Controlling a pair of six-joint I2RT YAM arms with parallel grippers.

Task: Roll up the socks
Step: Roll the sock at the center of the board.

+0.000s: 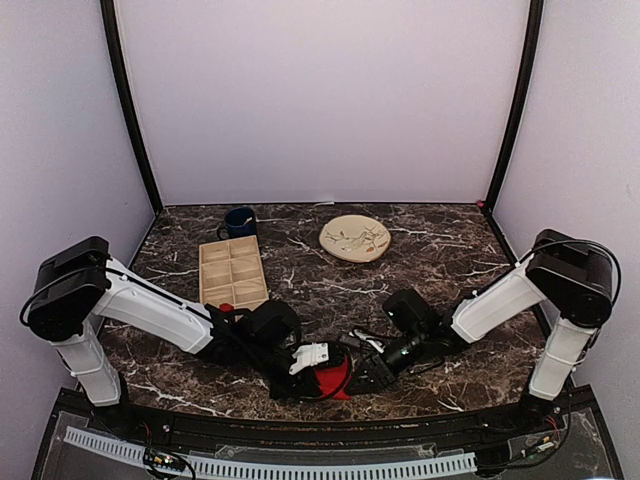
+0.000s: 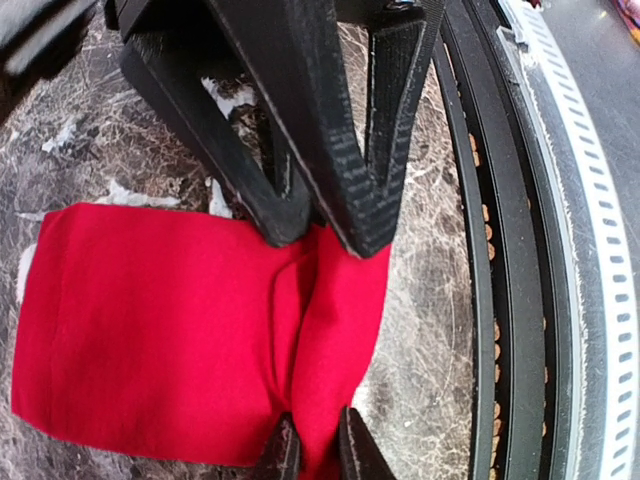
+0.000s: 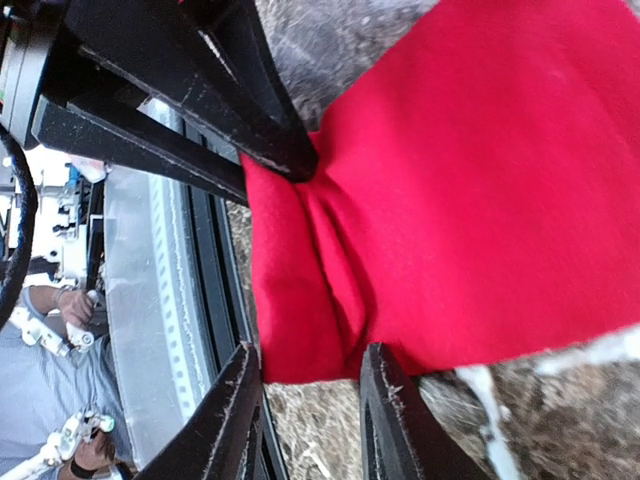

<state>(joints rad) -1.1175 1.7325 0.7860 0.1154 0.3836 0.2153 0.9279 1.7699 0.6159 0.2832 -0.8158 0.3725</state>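
Observation:
A bright red sock (image 1: 338, 380) lies flat on the dark marble table near the front edge, bunched into a fold at one end. I cannot tell a second sock apart from it. My left gripper (image 1: 322, 376) is shut, pinching that fold (image 2: 318, 450), with the sock (image 2: 150, 330) spread out to the left in its view. My right gripper (image 1: 360, 377) faces it from the other side. Its fingers are part open around a thick fold at the sock's edge (image 3: 311, 355), and the sock (image 3: 480, 200) stretches away beyond. The two grippers' tips nearly touch.
A wooden compartment tray (image 1: 232, 272), a dark blue mug (image 1: 240, 221) and the round beige plate (image 1: 354, 238) stand further back. The black front rail (image 2: 490, 300) and the table edge run close beside the sock.

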